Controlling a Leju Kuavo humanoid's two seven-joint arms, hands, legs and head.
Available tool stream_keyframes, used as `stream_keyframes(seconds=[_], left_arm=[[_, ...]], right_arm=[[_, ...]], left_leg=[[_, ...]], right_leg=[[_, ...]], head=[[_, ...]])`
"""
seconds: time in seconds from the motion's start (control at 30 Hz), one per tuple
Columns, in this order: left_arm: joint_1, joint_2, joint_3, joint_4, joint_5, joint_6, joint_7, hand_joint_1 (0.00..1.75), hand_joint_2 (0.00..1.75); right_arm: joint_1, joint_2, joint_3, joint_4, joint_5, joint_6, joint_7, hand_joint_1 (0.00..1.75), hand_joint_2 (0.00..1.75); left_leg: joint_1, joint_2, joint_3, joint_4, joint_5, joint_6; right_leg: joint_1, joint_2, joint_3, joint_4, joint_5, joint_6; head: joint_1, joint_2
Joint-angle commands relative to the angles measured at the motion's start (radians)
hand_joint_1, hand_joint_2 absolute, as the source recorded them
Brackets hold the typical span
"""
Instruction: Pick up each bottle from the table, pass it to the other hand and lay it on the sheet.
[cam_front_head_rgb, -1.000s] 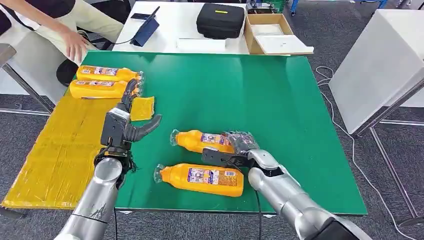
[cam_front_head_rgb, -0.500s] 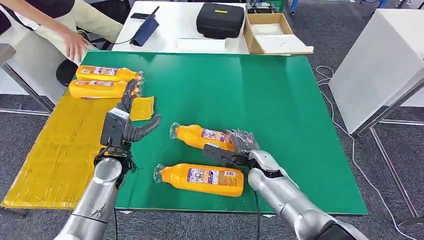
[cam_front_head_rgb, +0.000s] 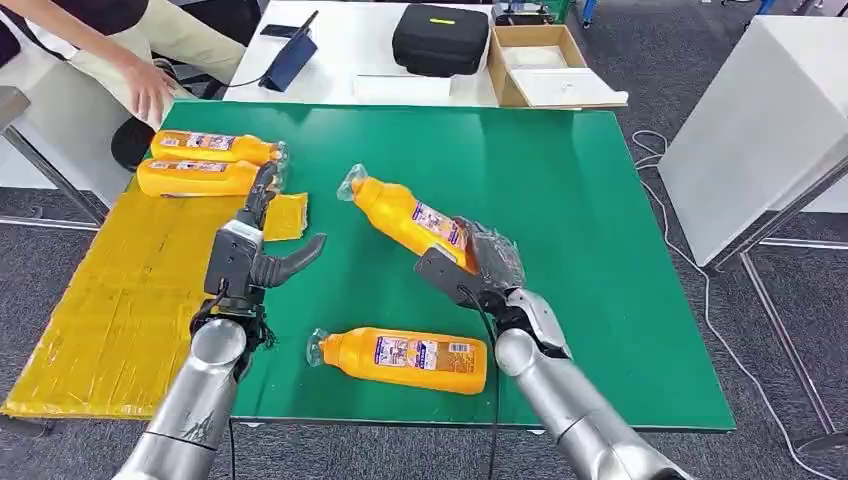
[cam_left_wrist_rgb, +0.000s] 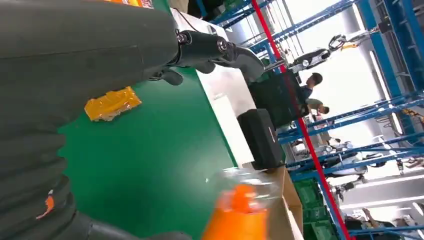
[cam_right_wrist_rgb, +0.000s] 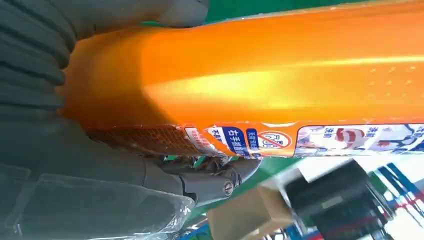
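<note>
The right hand (cam_front_head_rgb: 478, 268) gripped an orange plastic bottle (cam_front_head_rgb: 405, 213) by its base, raised above the green table (cam_front_head_rgb: 560, 200), cap pointing far-left. The left hand (cam_front_head_rgb: 252, 250) waited nearby, fingers spread and empty. The handover seemed next: bringing the bottle within its reach.

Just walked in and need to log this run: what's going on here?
The right hand holds an orange bottle lifted off the green table, cap toward the left hand, which waits open. Two bottles already lie on the yellow sheet; one more remains on the table.
</note>
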Motion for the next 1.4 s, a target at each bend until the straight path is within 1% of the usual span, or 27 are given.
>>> stream_keyframes(seconds=[0.03, 0.07, 0.13, 0.17, 0.3, 0.37, 0.47, 0.5, 0.53, 0.6, 0.63, 0.67, 0.7, 0.73, 0.8, 0.83, 0.9, 0.93, 1.03, 1.07, 1.1, 1.13, 1.17, 1.2, 1.3, 1.37, 1.4], left_arm=[[-0.035, 0.002, -0.039, -0.001, 0.009, -0.014, 0.011, 0.0, 1.75], [-0.045, -0.002, -0.055, -0.015, 0.015, -0.029, 0.011, 0.0, 1.75], [-0.054, -0.01, -0.072, -0.04, 0.018, -0.038, 0.025, 0.0, 1.75], [-0.07, -0.019, -0.088, -0.044, 0.019, -0.047, 0.076, 0.0, 1.75], [-0.123, -0.032, -0.102, 0.022, 0.182, -0.161, 0.149, 0.0, 1.75], [-0.146, -0.035, -0.114, 0.061, 0.253, -0.185, 0.157, 0.0, 1.75], [-0.17, -0.044, -0.135, 0.095, 0.332, -0.227, 0.174, 0.0, 1.75], [-0.179, -0.045, -0.144, 0.104, 0.353, -0.233, 0.179, 0.0, 1.75], [-0.179, -0.045, -0.144, 0.104, 0.353, -0.233, 0.179, 0.0, 1.75], [-0.181, -0.045, -0.149, 0.105, 0.357, -0.231, 0.181, 0.0, 1.75], [-0.18, -0.042, -0.151, 0.103, 0.359, -0.23, 0.181, 0.0, 1.75], [-0.18, -0.042, -0.151, 0.103, 0.359, -0.23, 0.181, 0.0, 1.75], [-0.178, -0.039, -0.153, 0.1, 0.363, -0.229, 0.182, 0.0, 1.75], [-0.178, -0.039, -0.153, 0.1, 0.363, -0.229, 0.182, 0.0, 1.75], [-0.178, -0.039, -0.153, 0.1, 0.363, -0.229, 0.182, 0.0, 1.75], [-0.178, -0.039, -0.153, 0.1, 0.363, -0.229, 0.182, 0.0, 1.75], [-0.178, -0.039, -0.153, 0.1, 0.363, -0.229, 0.182, 0.0, 1.75], [-0.178, -0.039, -0.153, 0.1, 0.363, -0.229, 0.182, 0.0, 1.75], [-0.178, -0.039, -0.153, 0.1, 0.363, -0.229, 0.182, 0.0, 1.75], [-0.178, -0.039, -0.153, 0.1, 0.363, -0.229, 0.182, 0.0, 1.75], [-0.181, -0.04, -0.155, 0.103, 0.387, -0.243, 0.191, 0.0, 1.75], [-0.185, -0.041, -0.158, 0.105, 0.399, -0.248, 0.194, 0.0, 1.75], [-0.198, -0.045, -0.17, 0.112, 0.417, -0.252, 0.198, 0.0, 1.75], [-0.207, -0.047, -0.177, 0.114, 0.425, -0.251, 0.201, 0.0, 1.75], [-0.228, -0.055, -0.191, 0.123, 0.442, -0.248, 0.21, 0.0, 1.75], [-0.236, -0.058, -0.195, 0.131, 0.449, -0.244, 0.215, 0.0, 1.75], [-0.238, -0.058, -0.197, 0.135, 0.456, -0.241, 0.215, 0.0, 1.75]], right_arm=[[0.003, 0.046, -0.098, -0.066, -0.017, -0.045, -0.05, 1.75, 1.75], [-0.001, 0.05, -0.098, -0.069, -0.008, -0.078, -0.078, 1.75, 1.75], [-0.013, 0.057, -0.093, -0.054, 0.01, -0.101, -0.078, 1.75, 1.75], [-0.019, 0.073, -0.1, -0.037, -0.001, -0.115, -0.096, 1.75, 1.75], [-0.035, 0.108, -0.092, 0.001, -0.038, -0.127, -0.146, 1.75, 1.75], [-0.048, 0.126, -0.08, 0.018, -0.049, -0.142, -0.168, 1.75, 1.75], [-0.066, 0.139, -0.058, 0.042, -0.058, -0.124, -0.179, 1.75, 1.75], [-0.071, 0.142, -0.053, 0.05, -0.06, -0.124, -0.182, 1.75, 1.75], [-0.071, 0.142, -0.053, 0.05, -0.06, -0.124, -0.182, 1.75, 1.75], [-0.073, 0.143, -0.051, 0.053, -0.062, -0.126, -0.182, 1.75, 1.75], [-0.073, 0.14, -0.051, 0.054, -0.063, -0.126, -0.183, 1.75, 1.75], [-0.073, 0.14, -0.051, 0.054, -0.063, -0.126, -0.183, 1.75, 1.75], [-0.073, 0.139, -0.05, 0.053, -0.065, -0.126, -0.185, 1.75, 1.75], [-0.073, 0.139, -0.05, 0.053, -0.065, -0.126, -0.185, 1.75, 1.75], [-0.073, 0.139, -0.05, 0.053, -0.065, -0.126, -0.185, 1.75, 1.75], [-0.073, 0.139, -0.05, 0.053, -0.065, -0.126, -0.185, 1.75, 1.75], [-0.073, 0.139, -0.05, 0.053, -0.065, -0.126, -0.185, 1.75, 1.75], [-0.073, 0.139, -0.05, 0.053, -0.065, -0.126, -0.185, 1.75, 1.75], [-0.073, 0.139, -0.05, 0.053, -0.065, -0.126, -0.185, 1.75, 1.75], [-0.073, 0.139, -0.05, 0.053, -0.065, -0.126, -0.185, 1.75, 1.75], [-0.074, 0.139, -0.045, 0.055, -0.068, -0.116, -0.188, 1.75, 1.75], [-0.075, 0.141, -0.042, 0.057, -0.07, -0.113, -0.191, 1.75, 1.75], [-0.077, 0.148, -0.034, 0.064, -0.071, -0.111, -0.196, 1.75, 1.75], [-0.081, 0.152, -0.027, 0.07, -0.072, -0.11, -0.2, 1.75, 1.75], [-0.088, 0.168, -0.012, 0.084, -0.073, -0.1, -0.199, 1.75, 1.75], [-0.093, 0.176, 0.0, 0.094, -0.067, -0.099, -0.198, 1.75, 1.75], [-0.098, 0.182, 0.009, 0.104, -0.063, -0.095, -0.197, 1.75, 1.75]], left_leg=[[0.001, -0.001, 0.004, 0.0, -0.002, -0.003], [0.0, -0.001, 0.003, 0.0, -0.001, -0.003], [0.001, -0.001, 0.007, 0.0, -0.004, -0.005], [0.001, -0.001, 0.0, 0.001, -0.001, -0.002], [0.0, -0.002, 0.0, 0.0, 0.0, -0.002], [0.0, -0.001, 0.001, 0.0, -0.001, -0.002], [0.0, -0.001, 0.002, 0.0, -0.001, -0.003], [0.001, -0.001, 0.004, 0.0, -0.002, -0.004], [0.0, -0.001, 0.002, 0.0, -0.001, -0.003], [0.001, -0.001, 0.007, 0.0, -0.003, -0.005], [0.0, -0.001, 0.002, 0.0, -0.001, -0.003], [0.0, -0.001, 0.009, -0.001, -0.003, -0.006], [0.0, -0.001, 0.003, 0.0, -0.001, -0.003], [0.0, 0.0, 0.005, -0.001, -0.002, -0.004], [0.0, 0.0, 0.002, 0.0, -0.001, -0.002], [0.0, -0.001, 0.005, 0.0, -0.002, -0.004], [0.0, -0.001, 0.001, 0.0, -0.001, -0.002], [0.0, -0.001, 0.004, 0.0, -0.002, -0.004], [0.0, 0.0, 0.001, 0.0, -0.001, -0.002], [0.0, 0.0, 0.004, 0.0, -0.002, -0.004], [0.0, -0.001, 0.002, 0.0, -0.001, -0.003], [0.0, -0.001, 0.006, 0.0, -0.003, -0.005], [0.0, -0.001, 0.001, 0.0, -0.001, -0.002], [0.0, -0.001, 0.003, 0.0, -0.002, -0.003], [0.001, -0.001, -0.001, 0.0, 0.0, -0.002], [0.001, 0.0, 0.005, 0.0, -0.003, -0.004], [0.001, -0.001, 0.004, 0.0, -0.002, -0.004]], right_leg=[[0.001, -0.002, 0.004, 0.0, -0.002, -0.002], [0.001, -0.001, 0.003, 0.0, -0.001, -0.002], [0.001, -0.003, 0.008, 0.0, -0.004, -0.004], [0.001, -0.002, 0.001, 0.001, -0.001, -0.002], [0.0, -0.003, 0.001, 0.0, -0.001, -0.001], [0.0, -0.002, 0.001, 0.001, -0.001, -0.002], [0.001, -0.002, 0.002, 0.001, -0.001, -0.002], [0.001, -0.003, 0.004, 0.0, -0.002, -0.003], [0.0, -0.002, 0.002, 0.0, -0.001, -0.002], [0.001, -0.003, 0.007, 0.0, -0.003, -0.003], [0.0, -0.002, 0.002, 0.0, -0.001, -0.002], [0.001, -0.003, 0.009, -0.001, -0.004, -0.004], [0.0, -0.002, 0.003, 0.0, -0.002, -0.002], [0.0, -0.002, 0.005, -0.001, -0.002, -0.002], [0.0, -0.001, 0.002, 0.0, -0.001, -0.001], [0.0, -0.002, 0.005, 0.0, -0.002, -0.002], [0.0, -0.001, 0.001, 0.0, -0.001, -0.001], [0.0, -0.002, 0.004, 0.0, -0.002, -0.002], [0.0, -0.001, 0.001, 0.0, -0.001, -0.002], [0.001, -0.002, 0.005, 0.0, -0.002, -0.003], [0.0, -0.002, 0.003, 0.0, -0.002, -0.002], [0.001, -0.002, 0.006, 0.0, -0.003, -0.003], [0.0, -0.001, 0.001, 0.0, -0.001, -0.001], [0.001, -0.002, 0.003, 0.0, -0.002, -0.002], [0.001, -0.001, 0.0, 0.0, 0.0, -0.001], [0.001, -0.002, 0.005, 0.001, -0.003, -0.003], [0.001, -0.002, 0.005, 0.0, -0.003, -0.003]], head=[[0.0, 0.0], [0.0, 0.0], [0.0, 0.0], [0.0, 0.0], [0.0, 0.0], [0.0, 0.0], [0.0, 0.0], [0.0, 0.0], [0.0, 0.0], [0.0, 0.0], [0.0, 0.0], [0.0, 0.0], [0.0, 0.0], [0.0, 0.0], [0.0, 0.0], [0.0, 0.0], [0.0, 0.0], [0.0, 0.0], [0.0, 0.0], [0.0, 0.0], [0.0, 0.0], [0.0, 0.0], [0.0, 0.0], [0.0, 0.0], [0.0, 0.0], [0.0, 0.0], [0.0, 0.0]])
